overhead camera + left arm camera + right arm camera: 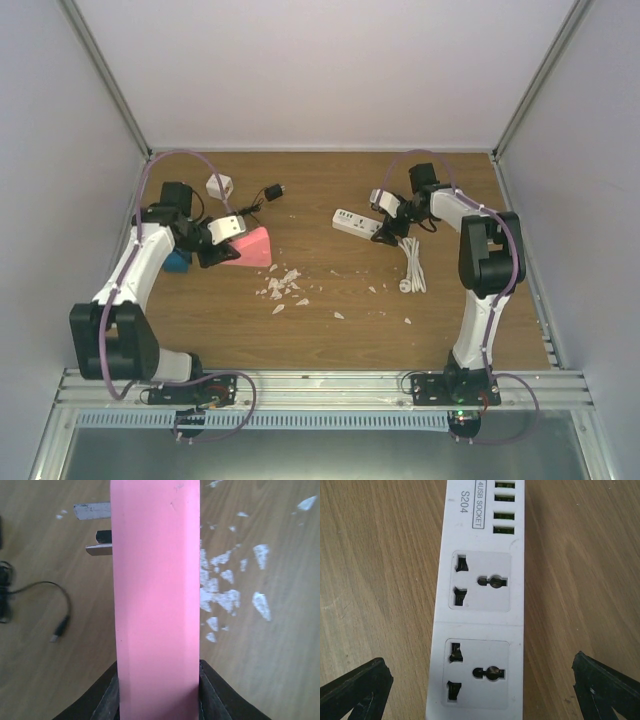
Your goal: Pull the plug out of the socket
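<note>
Wooden table [200, 320], and both outlets on the power strip [480, 605] already look empty

Right gripper [480, 690] hangs wide open straddling the strip, so closing now would probably just grab its body and drag it. Left gripper [159, 695] is clamped on a pink block [157, 580] well left of the strip. What looks like the white plug [218, 186] lies over there too. Print reads "4USB SOCKET" and "S204".

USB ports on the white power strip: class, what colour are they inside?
Green; the USB ports show best in the right wrist view.
</note>
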Available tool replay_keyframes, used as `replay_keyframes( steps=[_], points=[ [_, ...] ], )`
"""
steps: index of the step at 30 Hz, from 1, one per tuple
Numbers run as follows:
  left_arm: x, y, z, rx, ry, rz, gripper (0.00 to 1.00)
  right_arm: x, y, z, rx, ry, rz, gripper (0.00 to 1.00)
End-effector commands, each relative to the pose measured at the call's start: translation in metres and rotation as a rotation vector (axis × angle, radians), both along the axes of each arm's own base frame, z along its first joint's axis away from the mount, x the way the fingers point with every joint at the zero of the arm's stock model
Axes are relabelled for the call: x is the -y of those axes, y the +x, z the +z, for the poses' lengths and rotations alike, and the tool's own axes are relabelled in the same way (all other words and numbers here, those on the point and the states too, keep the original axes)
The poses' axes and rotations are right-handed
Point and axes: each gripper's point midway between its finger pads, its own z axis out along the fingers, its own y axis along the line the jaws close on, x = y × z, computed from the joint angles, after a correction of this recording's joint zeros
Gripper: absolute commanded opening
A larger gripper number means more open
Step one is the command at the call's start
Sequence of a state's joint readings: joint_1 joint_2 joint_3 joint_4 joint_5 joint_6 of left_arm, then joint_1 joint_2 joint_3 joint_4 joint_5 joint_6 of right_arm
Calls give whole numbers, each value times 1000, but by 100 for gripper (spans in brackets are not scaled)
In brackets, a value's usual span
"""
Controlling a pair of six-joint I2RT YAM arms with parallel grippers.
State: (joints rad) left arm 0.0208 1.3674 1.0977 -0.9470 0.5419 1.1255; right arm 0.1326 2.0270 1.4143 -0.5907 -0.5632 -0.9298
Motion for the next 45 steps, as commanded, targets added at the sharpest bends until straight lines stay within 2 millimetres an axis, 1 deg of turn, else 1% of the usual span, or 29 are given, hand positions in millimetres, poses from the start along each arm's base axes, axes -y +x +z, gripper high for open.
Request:
replay_keyframes(
  steps=[1,4,9,11,15,16,17,22,24,28,32,36,40,42,45],
  points=[
    [15,-29,0,-236,-181,-24,22,-1,0,21,30,27,11,100],
    [10,-30,-9,-361,-264,27,23,-1,-2,25,33,30,17,100],
    [-18,-16,-26,-452,-363,158,26,-1,-3,30,43,28,24,100],
    [-25,-11,-31,-487,-401,192,27,-1,-3,30,44,24,25,100],
    [-33,-2,-44,-597,-510,230,28,1,-2,30,42,16,22,100],
    [-33,1,-43,-607,-534,236,29,1,-2,30,43,13,23,100],
    [-35,5,-47,-629,-558,254,29,1,-2,30,42,10,23,100],
    [-40,17,-63,-677,-593,295,34,2,-2,29,36,3,19,100],
    [-41,18,-69,-694,-593,310,38,2,-2,27,31,2,13,100],
    [-44,23,-78,-685,-567,343,53,2,-1,26,26,4,6,100],
    [-48,25,-84,-673,-529,358,65,0,1,25,23,6,2,100],
    [-52,29,-82,-648,-507,371,73,-3,3,24,22,11,1,100],
    [-54,34,-76,-601,-472,384,79,-7,5,23,22,18,0,100],
    [-53,34,-71,-561,-440,371,85,-10,5,23,26,18,3,100],
    [-57,39,-67,-480,-363,381,98,-16,5,21,32,16,11,100]
  ],
)
